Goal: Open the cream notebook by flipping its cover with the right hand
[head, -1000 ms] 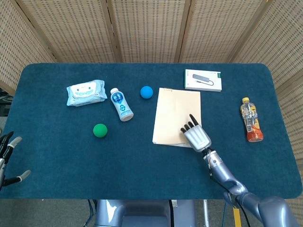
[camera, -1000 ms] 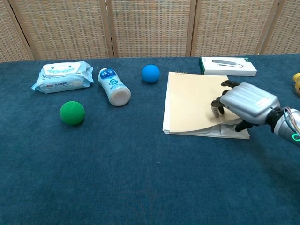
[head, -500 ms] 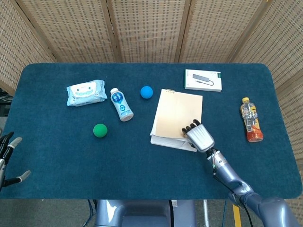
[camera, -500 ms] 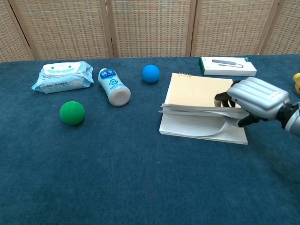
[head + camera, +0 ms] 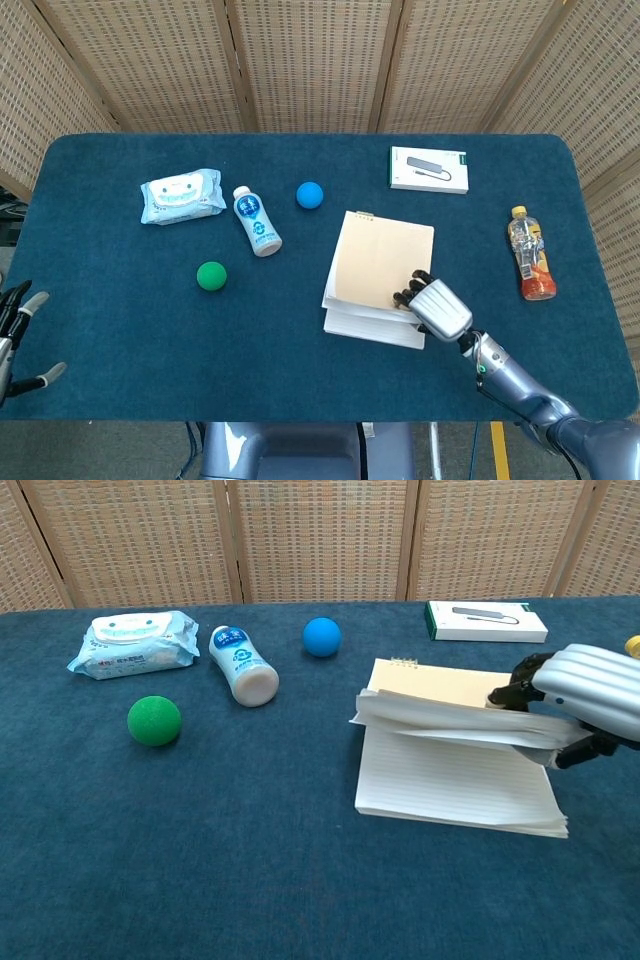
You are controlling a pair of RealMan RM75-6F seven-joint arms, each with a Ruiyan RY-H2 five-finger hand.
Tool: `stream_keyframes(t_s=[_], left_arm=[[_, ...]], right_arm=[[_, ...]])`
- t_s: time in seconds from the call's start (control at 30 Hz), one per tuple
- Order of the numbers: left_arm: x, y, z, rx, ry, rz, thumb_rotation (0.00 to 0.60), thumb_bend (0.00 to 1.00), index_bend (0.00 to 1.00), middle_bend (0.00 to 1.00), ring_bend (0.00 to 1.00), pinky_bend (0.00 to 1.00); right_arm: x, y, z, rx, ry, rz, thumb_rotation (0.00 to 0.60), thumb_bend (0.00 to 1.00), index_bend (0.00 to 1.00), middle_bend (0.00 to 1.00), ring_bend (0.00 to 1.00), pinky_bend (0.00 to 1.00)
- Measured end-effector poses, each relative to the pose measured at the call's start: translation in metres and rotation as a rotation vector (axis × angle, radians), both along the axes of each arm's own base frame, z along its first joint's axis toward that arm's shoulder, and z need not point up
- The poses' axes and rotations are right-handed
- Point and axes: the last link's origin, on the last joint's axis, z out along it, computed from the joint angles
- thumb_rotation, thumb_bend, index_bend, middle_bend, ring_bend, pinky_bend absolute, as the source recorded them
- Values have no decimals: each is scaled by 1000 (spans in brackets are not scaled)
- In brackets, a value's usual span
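The cream notebook (image 5: 380, 262) (image 5: 440, 695) lies right of the table's middle, its spiral edge toward the far side. My right hand (image 5: 437, 308) (image 5: 580, 692) grips the near right corner of its cover, together with a sheaf of pages. That bundle is raised off the lined pages (image 5: 455, 780) that lie flat below it. My left hand (image 5: 15, 330) hangs off the table's left edge, fingers apart and holding nothing; the chest view does not show it.
A white box (image 5: 429, 169) lies behind the notebook. An orange drink bottle (image 5: 529, 254) lies to its right. To the left are a blue ball (image 5: 310, 194), a white bottle (image 5: 257, 221), a wipes pack (image 5: 181, 196) and a green ball (image 5: 211, 275).
My right hand has drawn back toward me and upward, lifting the cover and a sheaf of pages higher. The whole notebook has slid nearer to me. The left hand has stayed put.
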Motion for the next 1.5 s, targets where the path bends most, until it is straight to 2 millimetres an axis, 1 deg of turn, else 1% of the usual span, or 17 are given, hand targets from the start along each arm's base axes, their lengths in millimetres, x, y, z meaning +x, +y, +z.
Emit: stream_keyframes(t_s=[0.33,0.57,0.8,0.87,0.97,1.03,1.13,1.23,1.5], left_arm=[[0,-1,0,1,-1,-2,600,0,0,0,0,0],[1,-2,-1,-1,2,-5,600,0,0,0,0,0],[1,-2,-3,-6,8,-4,600,0,0,0,0,0],[2,-2,-4,-8,11,-5,600,0,0,0,0,0],[2,-2,-5,-10,12,-5,600,0,0,0,0,0],[3,-2,-6,-12,15,-5,600,0,0,0,0,0],[3,-2,-6,-13,15,-5,600,0,0,0,0,0],[2,-1,-5,-10,12,-1,600,0,0,0,0,0],[0,3,-3,-12,1,11,600,0,0,0,0,0]], right_arm=[[-3,40,18,85,-1,153,600,607,669,657,509,302],[-5,67,37,122,13,280,600,607,669,661,511,302],[-9,88,55,148,58,387,600,609,671,665,512,302],[-8,92,58,158,48,392,600,617,675,670,512,302],[-3,93,62,157,15,373,600,620,680,678,513,302],[2,89,64,151,-13,342,600,620,680,678,513,302],[13,74,67,134,-62,256,600,620,681,678,513,302],[25,50,69,108,-99,151,600,619,681,678,512,302],[62,-33,72,14,-182,-137,600,620,681,678,512,302]])
